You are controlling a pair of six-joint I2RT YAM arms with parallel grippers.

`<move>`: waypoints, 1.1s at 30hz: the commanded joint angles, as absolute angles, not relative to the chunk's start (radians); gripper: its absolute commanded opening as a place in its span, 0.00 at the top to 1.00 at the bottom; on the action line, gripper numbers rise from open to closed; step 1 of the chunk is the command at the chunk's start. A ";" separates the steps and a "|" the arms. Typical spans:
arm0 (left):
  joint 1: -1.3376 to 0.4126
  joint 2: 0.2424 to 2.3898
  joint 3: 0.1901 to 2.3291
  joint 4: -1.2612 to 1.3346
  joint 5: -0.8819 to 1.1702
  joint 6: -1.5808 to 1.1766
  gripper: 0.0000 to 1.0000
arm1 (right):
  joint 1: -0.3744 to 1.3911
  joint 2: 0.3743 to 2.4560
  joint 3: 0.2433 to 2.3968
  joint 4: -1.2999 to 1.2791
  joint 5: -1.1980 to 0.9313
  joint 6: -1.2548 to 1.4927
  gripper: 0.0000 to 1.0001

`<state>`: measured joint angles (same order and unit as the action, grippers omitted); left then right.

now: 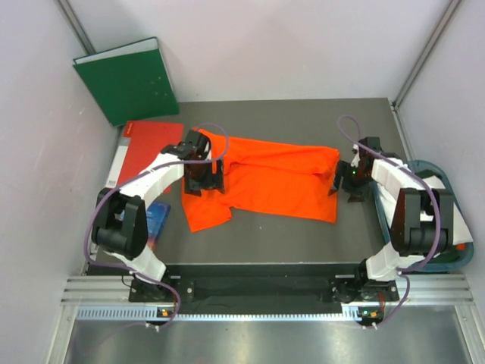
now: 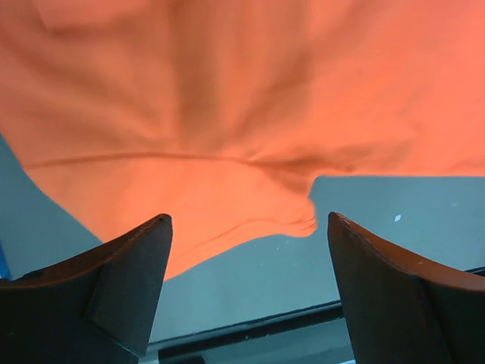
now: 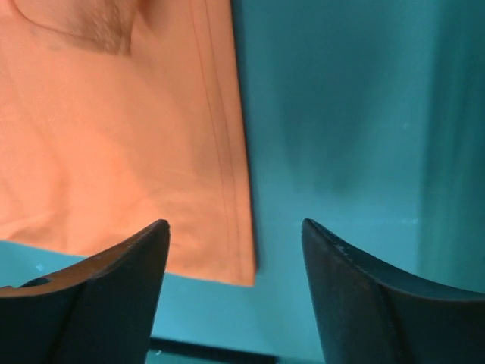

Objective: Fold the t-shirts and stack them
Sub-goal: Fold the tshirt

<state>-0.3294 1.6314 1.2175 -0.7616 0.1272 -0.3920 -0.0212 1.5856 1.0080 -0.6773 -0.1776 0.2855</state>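
Observation:
The orange t-shirt (image 1: 265, 180) lies folded in half lengthwise and wrinkled across the middle of the dark table. My left gripper (image 1: 203, 182) hovers over the shirt's left part, near a sleeve. It is open and empty. In the left wrist view the gripper (image 2: 250, 220) has its jaws wide apart over the shirt's edge (image 2: 227, 114) and bare table. My right gripper (image 1: 339, 182) is at the shirt's right edge, also open and empty. In the right wrist view the gripper (image 3: 235, 224) is over the shirt's hemmed corner (image 3: 114, 152). White cloth is in view in the blue basket.
A green binder (image 1: 129, 76) leans at the back left. A red folder (image 1: 151, 144) lies flat beside the left arm. A small blue object (image 1: 158, 216) lies near the left arm's base. A blue basket (image 1: 458, 193) stands at the right edge, behind the right arm.

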 commanded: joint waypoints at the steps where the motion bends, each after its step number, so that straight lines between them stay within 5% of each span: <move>1: -0.342 1.562 1.161 -0.824 0.066 -0.388 0.15 | -0.032 1.611 1.006 -0.752 -0.287 0.291 0.35; 15: -0.497 1.566 1.049 -0.842 0.022 -0.419 0.18 | -0.028 1.664 0.884 -0.830 -0.370 0.226 0.64; 19: -0.531 1.609 1.011 -0.816 0.009 -0.433 0.14 | -0.017 1.690 0.884 -0.805 -0.419 0.224 0.96; 26: -0.569 1.660 1.012 -0.779 -0.028 -0.436 0.16 | -0.012 1.655 0.934 -0.824 -0.350 0.207 1.00; 30: -0.571 1.715 1.022 -0.761 -0.069 -0.445 0.29 | -0.012 1.660 0.960 -0.827 -0.362 0.199 1.00; 33: -0.571 1.776 1.057 -0.785 -0.141 -0.468 0.49 | -0.012 1.658 0.974 -0.828 -0.376 0.201 1.00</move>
